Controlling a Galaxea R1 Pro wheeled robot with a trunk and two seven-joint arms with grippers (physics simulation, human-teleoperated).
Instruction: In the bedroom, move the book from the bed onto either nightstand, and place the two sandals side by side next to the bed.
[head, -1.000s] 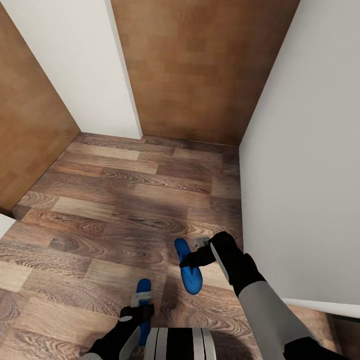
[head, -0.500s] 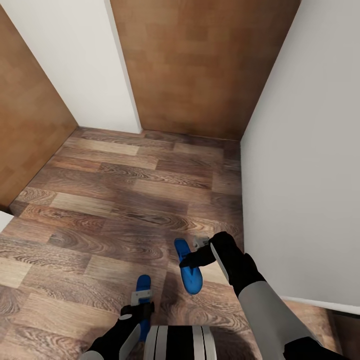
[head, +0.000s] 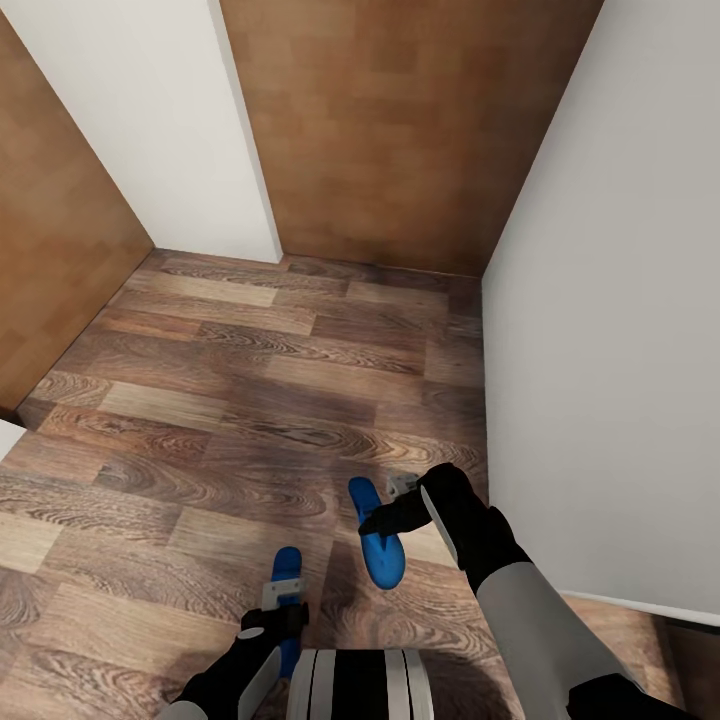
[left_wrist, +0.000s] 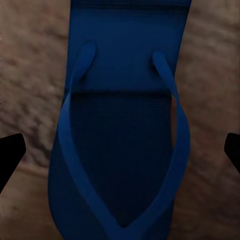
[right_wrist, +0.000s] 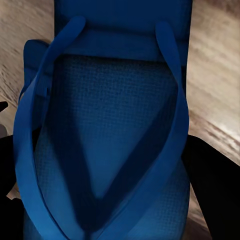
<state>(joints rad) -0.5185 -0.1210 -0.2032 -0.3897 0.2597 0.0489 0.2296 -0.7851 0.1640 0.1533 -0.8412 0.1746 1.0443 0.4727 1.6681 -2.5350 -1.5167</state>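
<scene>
In the head view, the left gripper (head: 284, 615) holds one blue sandal (head: 287, 568) low above the wood-plank floor (head: 200, 400), and the right gripper (head: 385, 520) clasps the other blue sandal (head: 378, 540) near a white wall (head: 620, 350). In the left wrist view, dark fingertips (left_wrist: 10, 155) flank the strapped sandal (left_wrist: 122, 150). In the right wrist view, that arm's sandal (right_wrist: 110, 140) lies between dark fingers (right_wrist: 210, 175).

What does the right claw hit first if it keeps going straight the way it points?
Probably the wood floor. The right claw points forward and down, and the blue sandal it carries extends past the fingertips, so the sandal's tip would likely touch first. Height above the floor is unclear.
</scene>
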